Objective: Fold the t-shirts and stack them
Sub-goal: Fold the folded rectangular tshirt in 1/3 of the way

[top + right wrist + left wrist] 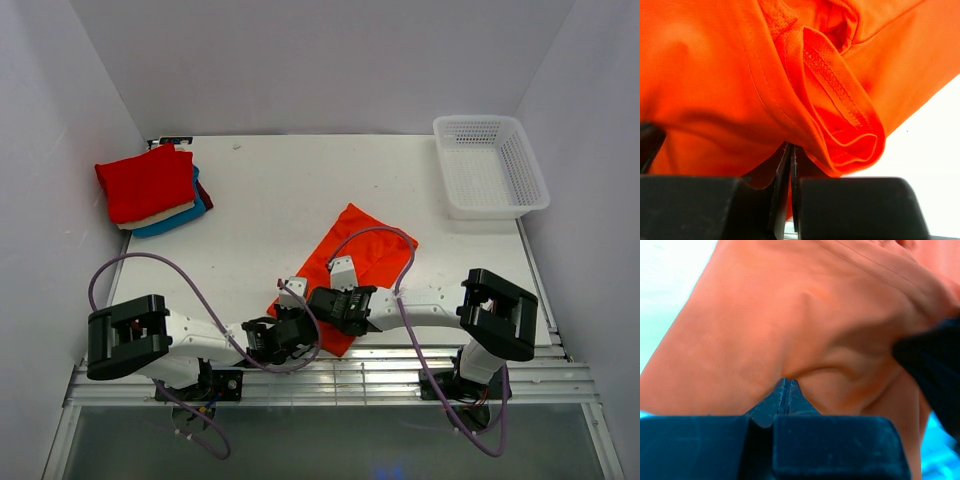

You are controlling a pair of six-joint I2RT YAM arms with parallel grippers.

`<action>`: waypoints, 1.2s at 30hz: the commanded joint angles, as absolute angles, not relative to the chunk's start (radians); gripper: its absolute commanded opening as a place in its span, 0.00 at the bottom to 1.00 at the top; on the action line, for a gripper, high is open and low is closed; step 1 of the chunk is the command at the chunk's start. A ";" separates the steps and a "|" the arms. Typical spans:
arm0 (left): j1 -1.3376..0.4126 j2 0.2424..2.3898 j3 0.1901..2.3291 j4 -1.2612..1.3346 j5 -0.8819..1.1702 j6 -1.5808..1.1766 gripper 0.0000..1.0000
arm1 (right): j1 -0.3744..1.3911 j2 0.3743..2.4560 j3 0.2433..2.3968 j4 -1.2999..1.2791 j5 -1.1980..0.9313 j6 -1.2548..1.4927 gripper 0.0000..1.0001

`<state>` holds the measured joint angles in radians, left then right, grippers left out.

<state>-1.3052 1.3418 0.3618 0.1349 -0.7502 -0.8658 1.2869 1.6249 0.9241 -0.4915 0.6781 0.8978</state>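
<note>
Inside the clamped left fingers and the clamped right fingers sits the near edge of the orange t-shirt, light limp cloth, probably best held at hem corners.

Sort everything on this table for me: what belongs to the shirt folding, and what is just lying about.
Belongs to the job:
orange t-shirt, its near edge pinched by the left gripper and the right gripper, both shut
stack of folded t-shirts, far left, red on top

Just lying about:
white mesh basket, far right corner
</note>
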 commanded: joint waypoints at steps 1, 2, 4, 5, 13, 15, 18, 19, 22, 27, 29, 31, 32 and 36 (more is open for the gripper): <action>-1.341 1.367 0.417 0.098 -0.696 -0.911 0.00 | 1.299 1.669 0.861 -0.496 0.715 0.930 0.08; -1.350 1.368 0.417 0.098 -0.703 -0.925 0.00 | 1.293 1.672 0.851 -0.482 0.713 0.922 0.08; -1.358 1.379 0.425 0.095 -0.706 -0.933 0.00 | 1.269 1.675 0.824 -0.439 0.706 0.908 0.08; -1.362 1.384 0.428 0.092 -0.709 -0.940 0.00 | 1.261 1.677 0.815 -0.424 0.706 0.896 0.08; -1.379 1.385 0.448 0.063 -0.727 -0.954 0.00 | 1.203 1.706 0.811 -0.358 0.727 0.827 0.08; -1.382 1.382 0.448 0.063 -0.732 -0.957 0.00 | 1.183 1.716 0.830 -0.345 0.727 0.805 0.08; -1.382 1.387 0.454 0.049 -0.744 -0.957 0.00 | 1.175 1.730 0.857 -0.344 0.732 0.779 0.08; -1.382 1.387 0.457 0.038 -0.752 -0.959 0.00 | 1.177 1.733 0.861 -0.345 0.735 0.773 0.08; -1.385 1.371 0.471 0.031 -0.771 -0.934 0.00 | 1.175 1.724 0.879 -0.345 0.762 0.758 0.08; -1.384 1.324 0.662 -0.027 -0.932 -0.752 0.04 | 1.186 1.599 1.038 -0.506 0.870 0.683 0.09; -1.382 1.315 0.745 -0.035 -1.027 -0.608 0.25 | 1.195 1.542 1.158 -0.546 0.913 0.602 0.14; -1.378 1.284 0.845 0.010 -1.072 -0.498 0.46 | 1.195 1.452 1.236 -0.563 0.931 0.524 0.22; -1.359 1.264 0.870 0.041 -1.084 -0.450 0.52 | 1.193 1.416 1.303 -0.546 0.931 0.468 0.25; -1.234 1.119 0.922 0.178 -0.819 -0.235 0.65 | 1.141 1.289 1.475 -0.402 0.856 0.053 0.61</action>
